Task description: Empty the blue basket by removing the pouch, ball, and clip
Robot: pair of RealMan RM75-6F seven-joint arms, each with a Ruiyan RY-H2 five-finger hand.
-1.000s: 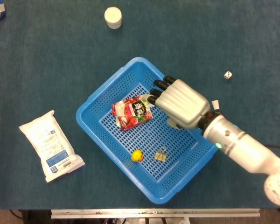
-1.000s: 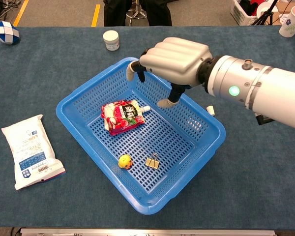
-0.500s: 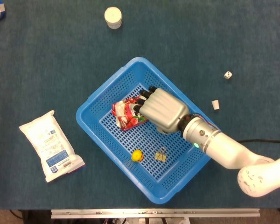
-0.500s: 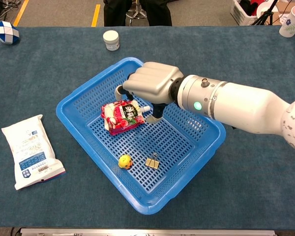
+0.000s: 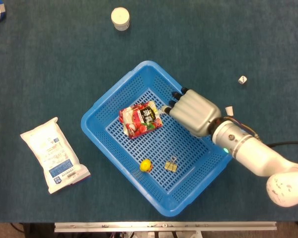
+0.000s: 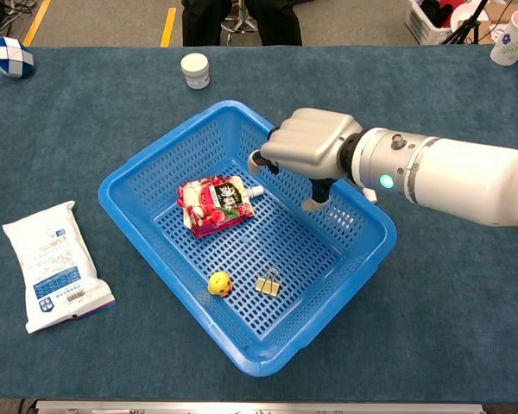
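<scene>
Inside one blue basket [image 5: 102, 116]: one pouch [image 5: 139, 119], one ball [image 5: 146, 165], one clip [image 5: 171, 164]; right hand [image 5: 193, 111] empty, fingers apart.

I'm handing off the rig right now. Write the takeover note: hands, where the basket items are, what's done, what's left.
Right robot hand: over the blue basket, just right of the pouch, fingers pointing down, holding nothing.
Left robot hand: not in view.
Pouch lies in the basket's upper-left part; ball and clip sit side by side near its front.
Done: nothing removed yet.
Left: take out pouch, ball and clip.
</scene>
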